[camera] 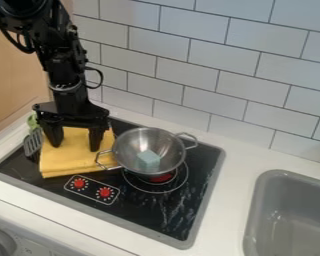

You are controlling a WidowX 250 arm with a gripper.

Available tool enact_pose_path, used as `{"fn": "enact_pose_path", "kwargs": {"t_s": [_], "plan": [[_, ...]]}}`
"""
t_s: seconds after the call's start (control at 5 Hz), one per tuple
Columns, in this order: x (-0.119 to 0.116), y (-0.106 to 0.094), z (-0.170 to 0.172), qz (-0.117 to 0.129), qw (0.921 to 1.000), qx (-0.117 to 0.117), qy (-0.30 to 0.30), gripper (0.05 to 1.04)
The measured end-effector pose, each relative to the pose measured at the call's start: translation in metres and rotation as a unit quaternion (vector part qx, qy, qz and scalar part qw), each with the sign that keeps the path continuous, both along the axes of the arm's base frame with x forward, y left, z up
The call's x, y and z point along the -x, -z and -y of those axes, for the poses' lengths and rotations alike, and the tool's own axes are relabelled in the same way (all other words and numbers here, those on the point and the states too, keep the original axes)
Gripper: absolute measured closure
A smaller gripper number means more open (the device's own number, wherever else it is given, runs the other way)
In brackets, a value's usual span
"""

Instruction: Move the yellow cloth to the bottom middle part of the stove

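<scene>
The black gripper (76,145) hangs at the left of the camera view, over the folded yellow cloth (70,161), its two fingers spread apart and their tips at the cloth's upper surface. The cloth lies flat on the left part of the black stove (146,212), just above the red knobs. No fabric is caught between the fingers. Part of the cloth's back is hidden behind the gripper.
A metal pot (133,142) with a pale blue block (148,160) inside stands right of the cloth, one handle at the cloth's edge. A slotted spatula (33,142) lies at the left. Two red knobs (105,192) sit in front; a grey sink (289,215) is at right.
</scene>
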State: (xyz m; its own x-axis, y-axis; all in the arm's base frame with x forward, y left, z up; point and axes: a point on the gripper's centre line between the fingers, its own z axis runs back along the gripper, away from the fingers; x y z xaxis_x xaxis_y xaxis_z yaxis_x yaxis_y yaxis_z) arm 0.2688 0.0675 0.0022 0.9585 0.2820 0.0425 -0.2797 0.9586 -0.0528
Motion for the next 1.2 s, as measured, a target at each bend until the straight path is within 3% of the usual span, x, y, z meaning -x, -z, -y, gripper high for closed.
{"fn": "enact_pose_path", "kwargs": {"t_s": [0.6,1.2], "plan": [[0.025,-0.004,0.015,-0.004,0.9997,0.010,0.023,0.085],[0.030,-0.006,0.018,-0.005,0.9996,0.018,0.023,0.085]]}}
